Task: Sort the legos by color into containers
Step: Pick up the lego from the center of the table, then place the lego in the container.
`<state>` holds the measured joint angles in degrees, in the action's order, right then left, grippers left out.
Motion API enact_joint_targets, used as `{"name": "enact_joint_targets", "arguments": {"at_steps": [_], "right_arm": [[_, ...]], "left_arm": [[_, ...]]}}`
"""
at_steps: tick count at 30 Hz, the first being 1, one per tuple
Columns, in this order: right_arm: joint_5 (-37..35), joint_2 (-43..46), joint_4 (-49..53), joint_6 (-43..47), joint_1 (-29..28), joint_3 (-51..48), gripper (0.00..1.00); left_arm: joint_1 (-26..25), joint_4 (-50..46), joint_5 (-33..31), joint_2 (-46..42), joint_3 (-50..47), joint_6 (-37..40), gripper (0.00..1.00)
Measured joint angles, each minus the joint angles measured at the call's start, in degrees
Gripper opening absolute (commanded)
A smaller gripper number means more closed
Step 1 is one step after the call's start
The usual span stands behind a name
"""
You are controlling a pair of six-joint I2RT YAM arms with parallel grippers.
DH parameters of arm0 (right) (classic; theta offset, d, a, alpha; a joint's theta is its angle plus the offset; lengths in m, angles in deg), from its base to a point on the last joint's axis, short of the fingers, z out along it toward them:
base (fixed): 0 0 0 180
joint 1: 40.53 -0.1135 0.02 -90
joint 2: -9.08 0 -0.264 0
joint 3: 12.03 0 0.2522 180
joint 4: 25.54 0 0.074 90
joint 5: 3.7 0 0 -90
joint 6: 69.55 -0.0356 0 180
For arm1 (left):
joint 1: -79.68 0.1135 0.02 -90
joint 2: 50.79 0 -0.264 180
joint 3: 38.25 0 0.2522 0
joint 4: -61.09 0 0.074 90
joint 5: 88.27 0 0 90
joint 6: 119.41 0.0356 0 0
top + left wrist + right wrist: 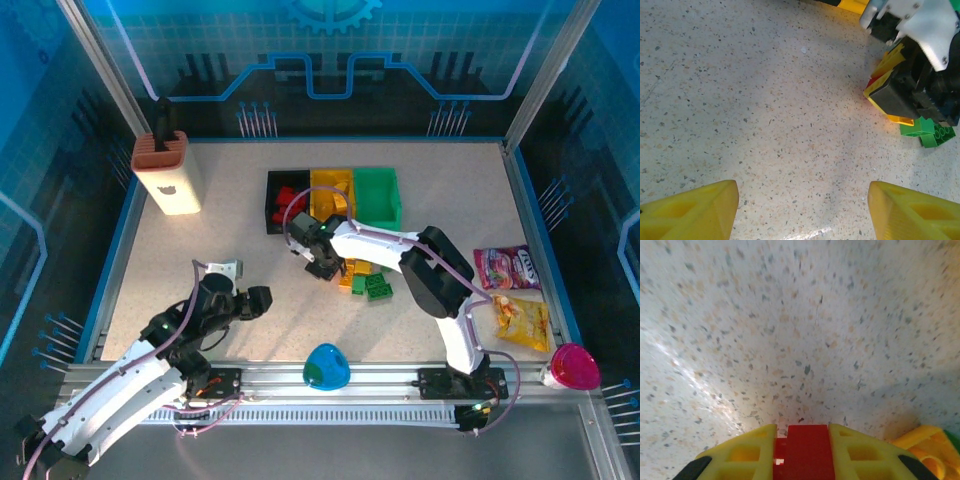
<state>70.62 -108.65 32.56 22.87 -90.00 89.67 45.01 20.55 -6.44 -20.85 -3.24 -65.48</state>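
My R gripper is clamping a red lego brick btwn its yellow fingers, low over the speckled table. It's sitting beside the yellow/green brick pile, just in front of the bins. My L gripper is hanging spread wide w/ nothing in it.

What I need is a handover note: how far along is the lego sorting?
Done: some red legos lie in the black bin. In hand: the right gripper, down at the table, is shut on a red lego. Left: yellow legos and green legos beside it; the green bin looks empty. The left gripper is open.
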Motion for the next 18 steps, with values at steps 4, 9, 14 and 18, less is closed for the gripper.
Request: {"name": "enact_joint_targets", "arguments": {"at_steps": [4, 9, 14, 18], "right_arm": [[2.84, 1.95, -0.26, -0.37, 0.17, 4.17, 0.22], [5.88, 2.43, -1.99, -1.88, 1.44, 15.47, 0.23], [7.04, -1.25, -3.02, -4.46, 3.58, 29.05, 0.25], [7.28, -8.41, -3.54, -6.36, 4.90, 39.19, 0.26]], "left_arm": [[0.00, 0.00, 0.02, 0.00, 0.00, 0.00, 0.69], [-0.33, 0.04, 0.02, 0.00, -0.33, -0.09, 0.69], [-2.21, 0.02, -0.04, 0.00, -2.75, -1.55, 0.68], [-4.20, 0.00, -0.46, -0.02, -3.76, -2.91, 0.68]]}}
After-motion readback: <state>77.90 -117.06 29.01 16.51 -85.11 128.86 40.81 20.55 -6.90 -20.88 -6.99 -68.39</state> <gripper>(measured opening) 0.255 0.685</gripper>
